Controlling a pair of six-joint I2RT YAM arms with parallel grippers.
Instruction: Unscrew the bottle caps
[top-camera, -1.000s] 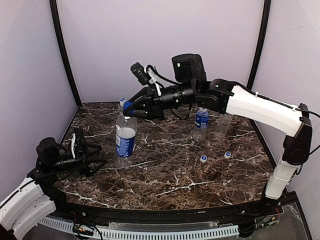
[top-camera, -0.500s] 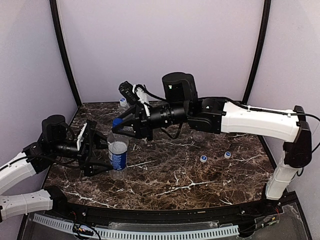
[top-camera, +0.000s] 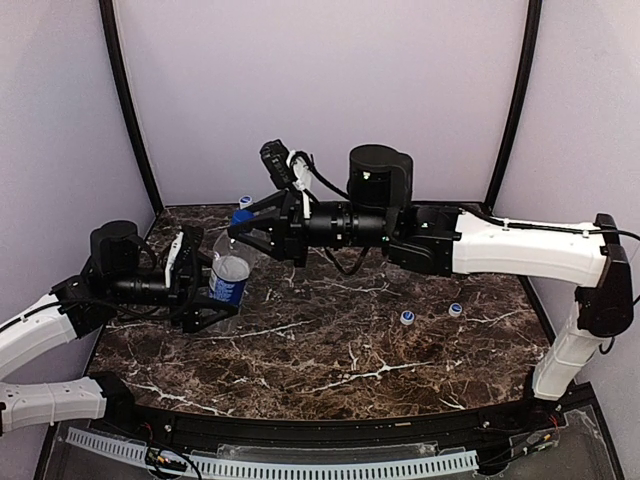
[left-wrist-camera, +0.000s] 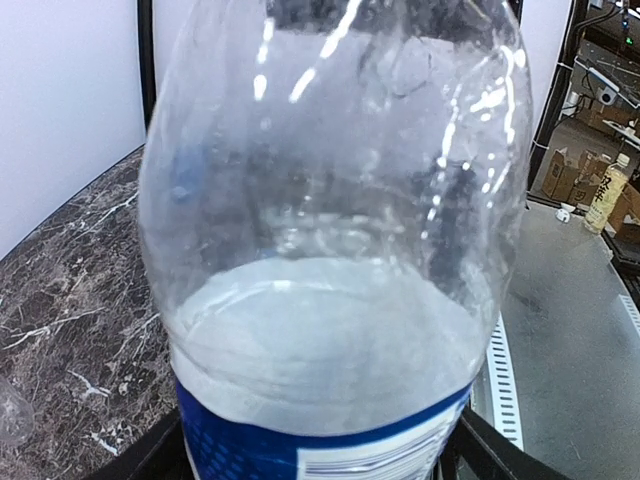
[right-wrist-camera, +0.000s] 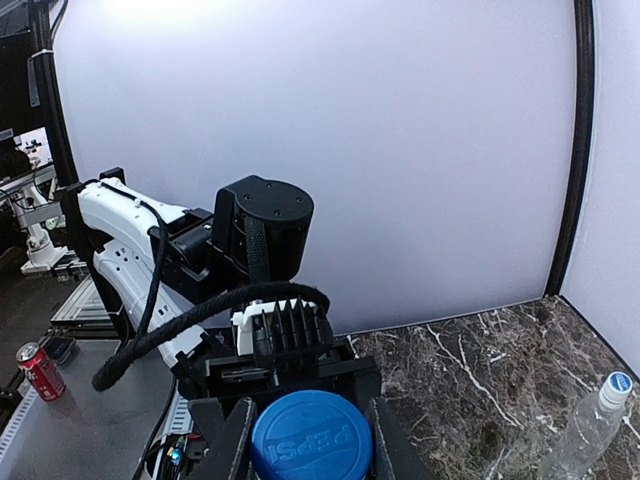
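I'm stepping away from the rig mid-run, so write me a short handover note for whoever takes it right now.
Right tool: shut on the dark blue cap of the blue-labelled bottle.
Left tool: fingers either side of that bottle's body; a firm grip cannot be told.
Done: a loose pale cap and a second loose cap lie on the marble table, right of centre; their bottles are out of sight.
Left: twist off the dark blue cap, then the capped bottle at the back left.
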